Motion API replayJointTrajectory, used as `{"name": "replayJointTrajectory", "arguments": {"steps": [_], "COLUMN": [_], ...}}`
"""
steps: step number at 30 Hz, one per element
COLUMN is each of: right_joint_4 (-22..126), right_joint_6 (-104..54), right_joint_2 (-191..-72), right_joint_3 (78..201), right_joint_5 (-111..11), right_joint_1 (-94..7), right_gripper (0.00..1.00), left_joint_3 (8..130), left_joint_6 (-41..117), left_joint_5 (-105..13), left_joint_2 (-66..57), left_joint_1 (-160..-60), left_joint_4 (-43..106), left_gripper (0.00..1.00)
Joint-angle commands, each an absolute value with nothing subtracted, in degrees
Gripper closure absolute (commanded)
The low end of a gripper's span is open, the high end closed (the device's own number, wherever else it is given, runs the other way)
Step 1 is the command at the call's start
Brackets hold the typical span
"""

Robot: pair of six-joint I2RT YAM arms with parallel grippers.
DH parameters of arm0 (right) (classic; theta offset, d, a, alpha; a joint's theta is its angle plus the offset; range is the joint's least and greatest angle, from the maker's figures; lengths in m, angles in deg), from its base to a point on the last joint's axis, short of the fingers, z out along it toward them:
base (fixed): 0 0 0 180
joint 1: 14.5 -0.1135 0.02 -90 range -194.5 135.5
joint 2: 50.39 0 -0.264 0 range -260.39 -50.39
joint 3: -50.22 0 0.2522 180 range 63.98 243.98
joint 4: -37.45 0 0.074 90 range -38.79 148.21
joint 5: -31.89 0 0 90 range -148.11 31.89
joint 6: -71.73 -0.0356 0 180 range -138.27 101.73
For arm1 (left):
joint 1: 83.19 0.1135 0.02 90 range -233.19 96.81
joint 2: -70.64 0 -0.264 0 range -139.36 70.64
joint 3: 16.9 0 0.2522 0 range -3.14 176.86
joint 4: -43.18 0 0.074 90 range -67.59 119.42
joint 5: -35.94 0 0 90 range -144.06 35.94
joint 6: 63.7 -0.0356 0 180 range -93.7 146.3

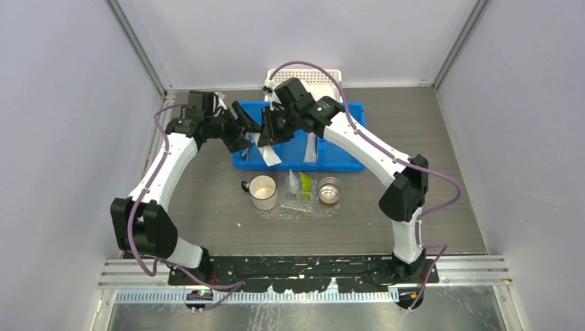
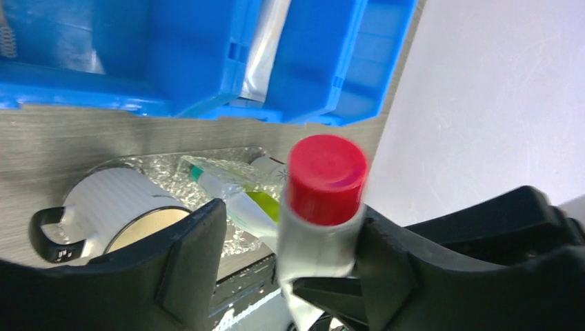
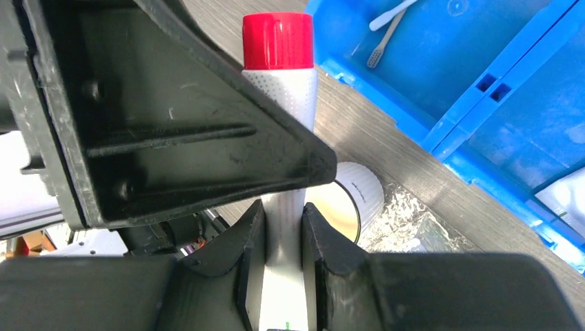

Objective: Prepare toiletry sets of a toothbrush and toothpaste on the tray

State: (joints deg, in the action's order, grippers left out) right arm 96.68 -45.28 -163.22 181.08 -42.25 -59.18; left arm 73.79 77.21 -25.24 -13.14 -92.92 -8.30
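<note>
Overhead, both arms reach forward from their bases with elbows bent outward, and their wrists turn inward so the two pincers meet in the air above the left part of the blue bin (image 1: 345, 160).

The right pincer (image 3: 283, 221) is clenched on the toothpaste (image 3: 279, 89), with its fingers (image 3: 250, 256) pressed against the flat white body low on the tube. The tube's long axis runs straight out along those fingers. Its red cap (image 3: 277, 40) points away from the right wrist, toward the left arm.

The left pincer (image 2: 293, 221) is spread around the cap end. One finger lies against the tube, while the other stands apart from it, so it has no grip.

Nearer the arms sits the tray (image 1: 276, 211) on the worktop (image 1: 428, 138). It carries a white mug (image 1: 263, 192), a steel cup (image 1: 330, 190) and, between them, small tubes (image 1: 300, 185) in green and yellow. A toothbrush (image 3: 392, 15) lies loose in one compartment of the bin.
</note>
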Motion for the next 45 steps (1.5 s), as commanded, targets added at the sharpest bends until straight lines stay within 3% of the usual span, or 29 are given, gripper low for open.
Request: {"name": "replayJointTrajectory", "arguments": {"steps": [1, 4, 9, 10, 15, 18, 22, 26, 35, 45], "right_joint_4": [93.83, 93.74, 94.25, 94.39, 92.76, 84.58, 78.54, 75.99, 82.72, 72.47], "right_joint_6": [-44.6, -44.34, -43.25, -43.19, -38.41, -35.86, -30.25, -19.29, -4.22, 2.94], "right_joint_2": [-158.52, -158.32, -158.62, -158.55, -151.54, -141.33, -129.1, -120.66, -123.46, -125.04], "right_joint_3": [180.29, 179.5, 179.43, 179.46, 175.04, 165.0, 153.5, 144.62, 144.28, 139.14], "right_joint_5": [-41.03, -41.56, -41.6, -41.58, -45.55, -49.6, -54.79, -65.69, -88.01, -96.6], "right_joint_1": [-59.98, -60.02, -60.02, -60.04, -60.63, -60.72, -62.37, -71.6, -89.44, -91.66], "right_gripper": [0.74, 0.74, 0.73, 0.7, 0.28, 0.19, 0.17, 0.18, 0.2, 0.23], "left_joint_3": [72.92, 74.27, 76.87, 77.18, 82.3, 84.33, 87.47, 91.08, 86.23, 80.22], "left_joint_6": [80.16, 81.6, 84.42, 85.22, 86.65, 88.37, 90.45, 92.38, 95.81, 95.03], "left_joint_5": [-22.45, -21.44, -19.12, -18.92, -19.42, -17.26, -13.39, -11.12, -7.36, -8.79], "left_joint_2": [-14.15, -15.77, -18.39, -18.66, -22.0, -24.09, -25.6, -25.1, -19.87, -14.16], "left_joint_1": [-92.59, -92.59, -92.59, -92.59, -92.51, -92.42, -92.33, -92.24, -92.33, -92.5], "left_joint_4": [-4.17, -6.43, -14.0, -15.51, -29.02, -34.43, -37.66, -40.48, -40.3, -41.99], "left_gripper": [0.46, 0.68, 0.73, 0.73, 0.82, 0.84, 0.84, 0.84, 0.85, 0.85]}}
